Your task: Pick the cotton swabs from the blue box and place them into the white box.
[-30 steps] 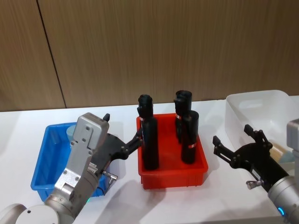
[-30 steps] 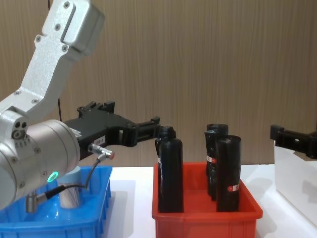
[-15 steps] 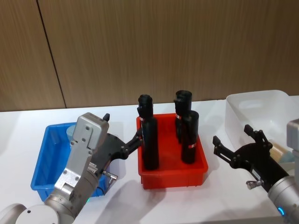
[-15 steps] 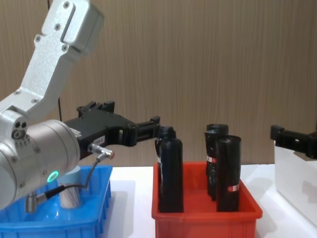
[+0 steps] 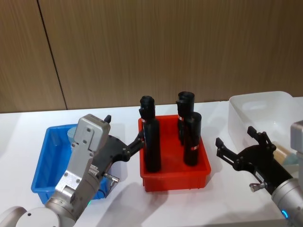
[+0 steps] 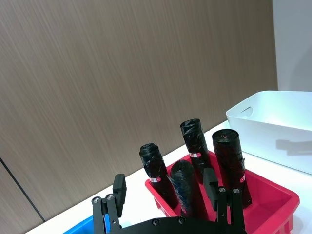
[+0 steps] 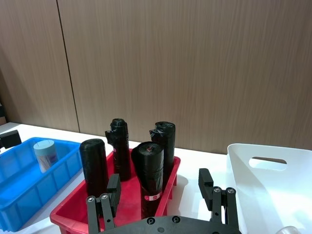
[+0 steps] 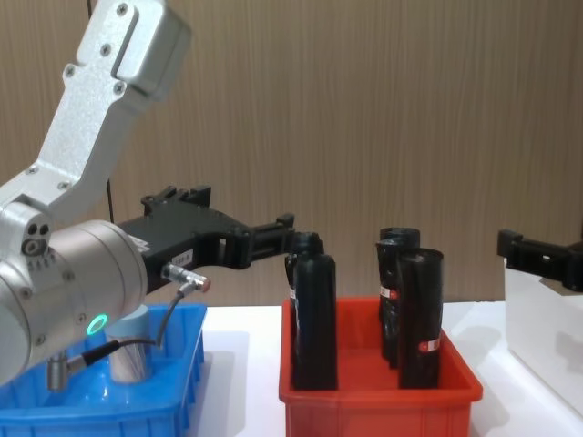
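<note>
Head view: left arm point(image 5: 87, 156) half-hides the swab jar point(image 5: 71, 134) left of the red bin point(image 5: 175, 178); left gripper point(image 5: 123, 131), right gripper point(image 5: 235, 135) gape wide.

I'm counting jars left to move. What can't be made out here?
Head view: the left end effector and its arm cover most of the blue box, so jars beyond one cotton swabs jar cannot be counted.
Head view: the white box is cut by the right edge; the right end effector and its arm hide part of its inside.
Chest view: the white box's near wall hides its contents.
</note>
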